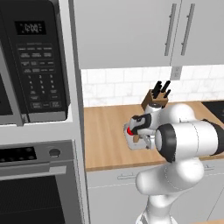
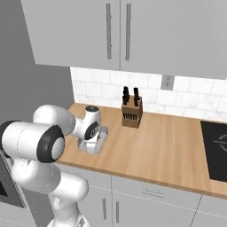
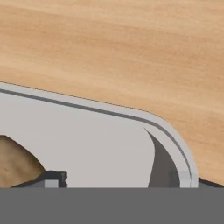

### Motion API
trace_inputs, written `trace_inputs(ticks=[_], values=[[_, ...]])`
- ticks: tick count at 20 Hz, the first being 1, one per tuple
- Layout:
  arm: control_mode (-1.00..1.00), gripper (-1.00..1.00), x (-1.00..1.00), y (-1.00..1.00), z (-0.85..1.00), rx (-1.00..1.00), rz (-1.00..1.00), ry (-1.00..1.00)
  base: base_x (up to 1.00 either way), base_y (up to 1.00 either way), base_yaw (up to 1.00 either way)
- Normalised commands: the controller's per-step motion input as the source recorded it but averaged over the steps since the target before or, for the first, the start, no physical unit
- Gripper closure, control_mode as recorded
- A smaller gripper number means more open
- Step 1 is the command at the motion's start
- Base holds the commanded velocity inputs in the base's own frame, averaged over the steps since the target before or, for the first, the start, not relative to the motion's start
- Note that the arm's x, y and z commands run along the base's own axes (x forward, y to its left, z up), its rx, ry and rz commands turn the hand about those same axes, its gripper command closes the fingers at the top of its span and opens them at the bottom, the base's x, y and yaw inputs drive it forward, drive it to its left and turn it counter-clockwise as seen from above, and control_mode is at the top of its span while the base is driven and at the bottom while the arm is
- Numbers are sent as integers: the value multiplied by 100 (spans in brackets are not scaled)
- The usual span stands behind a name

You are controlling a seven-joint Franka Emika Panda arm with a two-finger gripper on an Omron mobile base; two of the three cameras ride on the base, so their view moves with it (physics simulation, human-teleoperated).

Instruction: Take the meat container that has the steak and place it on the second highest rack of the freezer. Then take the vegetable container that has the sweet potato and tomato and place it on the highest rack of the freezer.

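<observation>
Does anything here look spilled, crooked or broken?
Nothing stands out. The knife block stands upright on the wooden counter. The pale tray sits flat on it, holding the sweet potato and tomato, with the gripper open, low over it.

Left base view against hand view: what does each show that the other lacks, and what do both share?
Left base view alone: the black microwave and oven, the knife block, the tomato as a red spot by the hand, and the white arm. Hand view alone: the sweet potato inside the tray, close up, and the curved rim. Both: the grey container and the wooden counter.
</observation>
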Motion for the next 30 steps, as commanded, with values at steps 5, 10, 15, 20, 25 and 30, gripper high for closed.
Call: trace_inputs(ticks=[5, 10, 15, 20, 25, 30], values=[[-100, -100, 0, 0, -26, 0, 0, 0, 0, 0, 0], [-100, -100, -1, 0, -22, 0, 0, -1, 0, 0, 0], [-100, -100, 0, 0, 0, 0, 0, 0, 0, 0, 0], [-100, 100, 0, 0, 0, 0, 0, 0, 0, 0, 0], [-100, 100, 0, 0, 0, 0, 0, 0, 0, 0, 0], [-100, 100, 0, 0, 0, 0, 0, 0, 0, 0, 0]])
